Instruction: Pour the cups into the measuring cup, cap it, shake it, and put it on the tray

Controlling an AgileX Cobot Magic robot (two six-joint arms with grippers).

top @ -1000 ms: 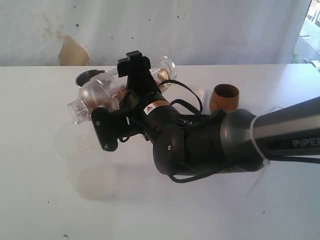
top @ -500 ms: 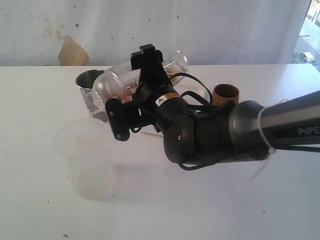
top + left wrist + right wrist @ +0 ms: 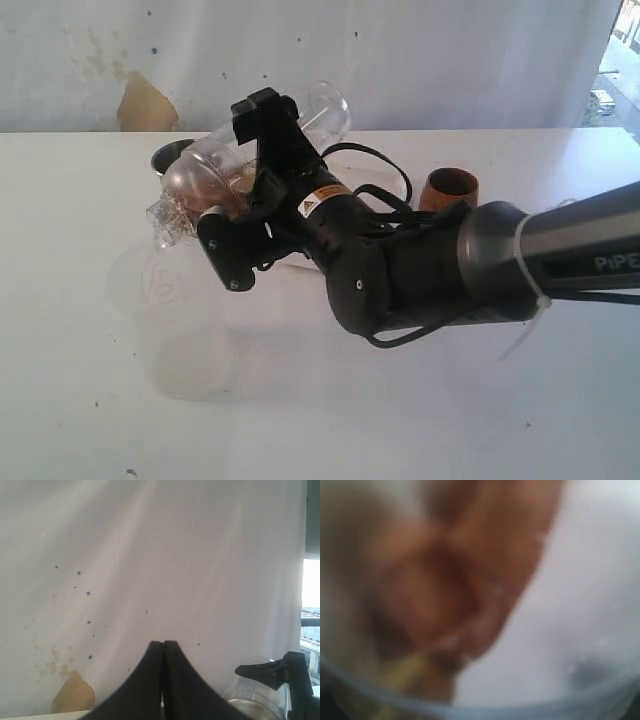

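Above the white table (image 3: pixel 80 400), the right gripper (image 3: pixel 250 185) had its jaws spread wide around the clear plastic measuring cup (image 3: pixel 200 170), which lay tipped nearly level with brown contents inside. Bare tabletop stretched wide on its near side. Just behind it peeked the steel tumbler (image 3: pixel 168 157). The round wooden cup (image 3: pixel 450 188) stood well apart. The left gripper (image 3: pixel 162 644) was pressed closed and empty.

The black arm (image 3: pixel 420 270) fills mid-frame, standing before the steel tumbler (image 3: pixel 170 156) and wooden cup (image 3: pixel 448 190); the surface (image 3: pixel 400 430) along the bottom lies open.
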